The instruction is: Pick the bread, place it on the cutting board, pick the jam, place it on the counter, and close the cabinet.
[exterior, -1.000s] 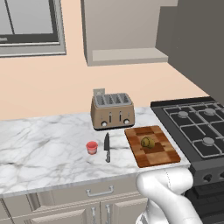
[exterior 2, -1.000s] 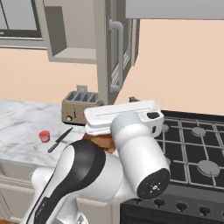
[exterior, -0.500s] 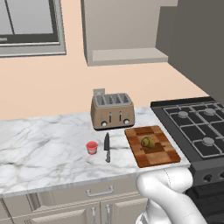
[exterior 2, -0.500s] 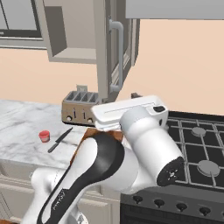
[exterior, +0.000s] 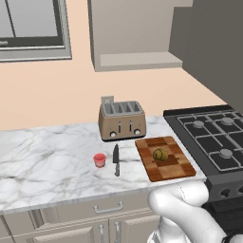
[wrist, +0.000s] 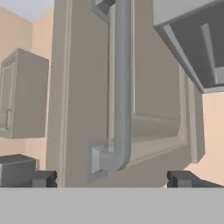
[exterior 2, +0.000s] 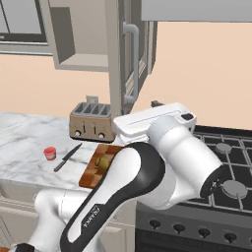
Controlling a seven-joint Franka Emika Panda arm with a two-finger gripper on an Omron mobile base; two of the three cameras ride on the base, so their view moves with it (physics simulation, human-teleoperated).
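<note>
My claw (wrist: 111,179) spread wide; cabinet (wrist: 157,87) door rigid, hinged, swings easy; push near handle (wrist: 120,87) at 12 o'clock.

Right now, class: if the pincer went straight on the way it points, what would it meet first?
Most likely the cabinet door's metal handle, which stands between the open pincer tips; how far off is unclear.

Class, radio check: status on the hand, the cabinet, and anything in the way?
Hand open, facing cabinet door handle. Door ajar. Bread on board, jam on counter. Path clear.
</note>
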